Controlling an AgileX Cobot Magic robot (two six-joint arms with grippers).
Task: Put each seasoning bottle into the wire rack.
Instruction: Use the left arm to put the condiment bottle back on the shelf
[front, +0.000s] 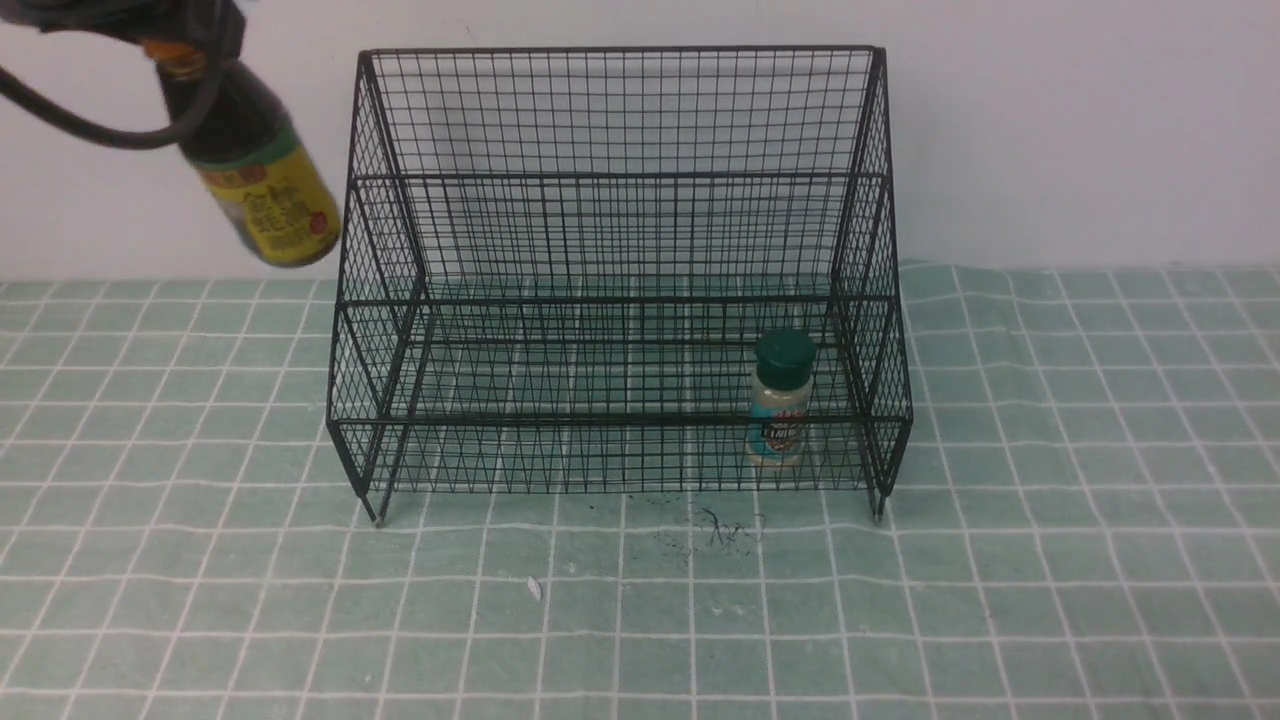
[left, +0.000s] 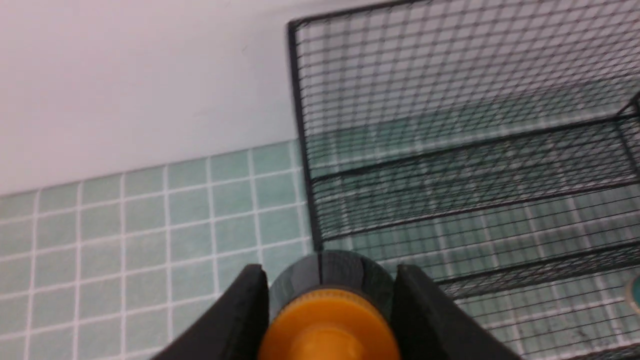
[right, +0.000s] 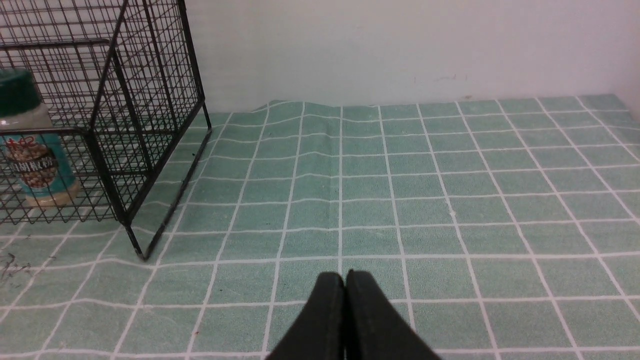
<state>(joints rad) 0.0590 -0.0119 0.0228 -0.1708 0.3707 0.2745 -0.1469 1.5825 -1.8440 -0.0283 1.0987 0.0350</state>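
Note:
My left gripper (front: 170, 45) is shut on the tall dark-sauce bottle (front: 255, 170), orange cap and yellow label, held tilted in the air to the left of the wire rack (front: 620, 180), near its top left corner. In the left wrist view the orange cap (left: 327, 325) sits between the black fingers (left: 240, 310), with the rack (left: 450, 125) just beyond. The small shaker (front: 781, 398) with green cap and teal label stands upright in the rack's lower tier at the right; it also shows in the right wrist view (right: 32, 145). My right gripper (right: 345, 277) is shut and empty above the cloth.
A green checked cloth (front: 1050, 560) covers the table and a white wall stands close behind the rack. Dark crumbs (front: 715, 530) and a small white scrap (front: 534, 588) lie in front of the rack. The cloth is rippled right of the rack (right: 320, 125).

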